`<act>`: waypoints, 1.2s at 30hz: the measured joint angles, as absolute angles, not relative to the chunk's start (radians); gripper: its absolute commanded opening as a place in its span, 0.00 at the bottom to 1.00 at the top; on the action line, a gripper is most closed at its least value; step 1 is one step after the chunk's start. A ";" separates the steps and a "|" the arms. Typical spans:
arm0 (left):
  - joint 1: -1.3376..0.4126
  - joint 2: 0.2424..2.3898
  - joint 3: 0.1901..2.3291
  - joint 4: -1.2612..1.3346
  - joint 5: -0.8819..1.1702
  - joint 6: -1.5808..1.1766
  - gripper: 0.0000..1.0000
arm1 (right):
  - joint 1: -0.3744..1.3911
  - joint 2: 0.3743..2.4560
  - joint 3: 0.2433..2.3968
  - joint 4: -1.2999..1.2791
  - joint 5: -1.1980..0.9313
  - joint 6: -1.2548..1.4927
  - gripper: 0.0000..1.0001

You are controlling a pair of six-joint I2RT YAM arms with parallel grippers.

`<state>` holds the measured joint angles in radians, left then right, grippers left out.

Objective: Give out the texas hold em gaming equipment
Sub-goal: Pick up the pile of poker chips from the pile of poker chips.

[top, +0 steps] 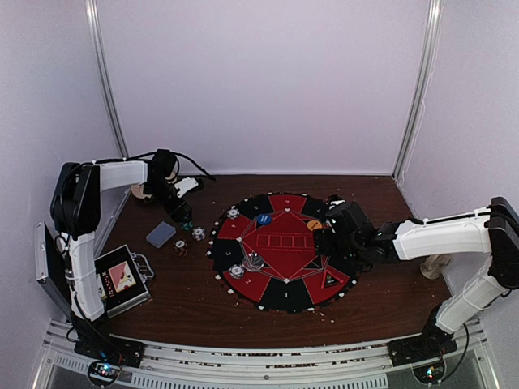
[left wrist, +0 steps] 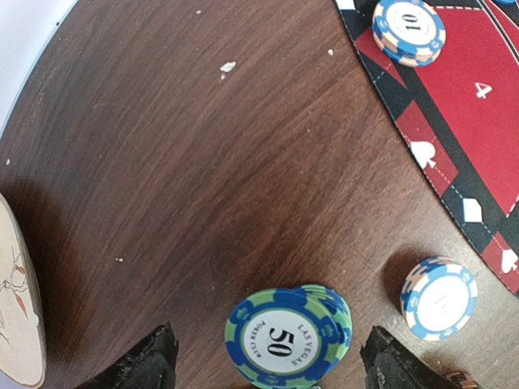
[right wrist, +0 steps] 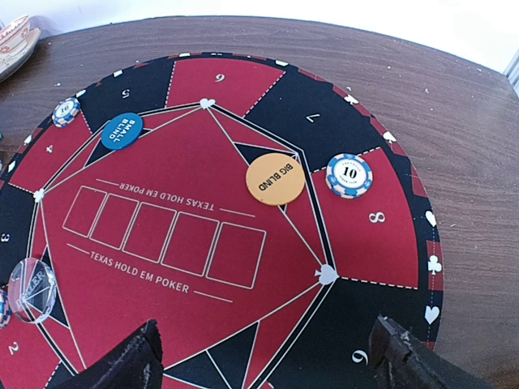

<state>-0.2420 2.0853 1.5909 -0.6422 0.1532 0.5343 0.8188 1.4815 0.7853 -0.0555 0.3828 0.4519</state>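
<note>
Top external table (top: 195, 308): dark wood is carrying everything, and both arms are rising from its 6 o'clock edge.
Poker mat (top: 280, 247): round, red and black, is lying right of the table's middle.
Metal case (top: 122, 279): is sitting at the table's 8 o'clock edge.
Left gripper (left wrist: 272, 356): released, its fingers are standing wide either side of the 50 chip stack, touching neither side.
Right gripper (right wrist: 263, 348): released, gripping nothing, is hanging over the mat's 3 o'clock side.
Card deck (top: 160, 234): grey-blue back up, is lying on bare wood at the mat's 9 o'clock, apart from it.
50 chip stack (left wrist: 288, 340): green and blue, is sitting on bare wood off the mat's 10 o'clock rim.
Outer 10 stack (left wrist: 440, 298): blue and white, is sitting on wood just beside the mat's rim.
Seat-4 10 stack (left wrist: 409, 28): is sitting on the mat.
Seat-8 10 chip (right wrist: 349, 175): is lying on red felt.
Big Blind button (right wrist: 276, 178): orange, is lying just beside that chip.
Small Blind button (right wrist: 122, 130): blue, is lying at the mat's 11 o'clock.
</note>
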 measured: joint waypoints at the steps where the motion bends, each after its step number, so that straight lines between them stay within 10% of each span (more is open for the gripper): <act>1: -0.242 2.086 1.592 -0.646 0.154 0.535 0.82 | 0.819 1.481 0.785 -0.056 0.382 0.452 0.90; 36: -0.221 2.168 1.646 -0.735 0.221 0.587 0.69 | 0.819 1.481 0.785 -0.056 0.382 0.452 0.90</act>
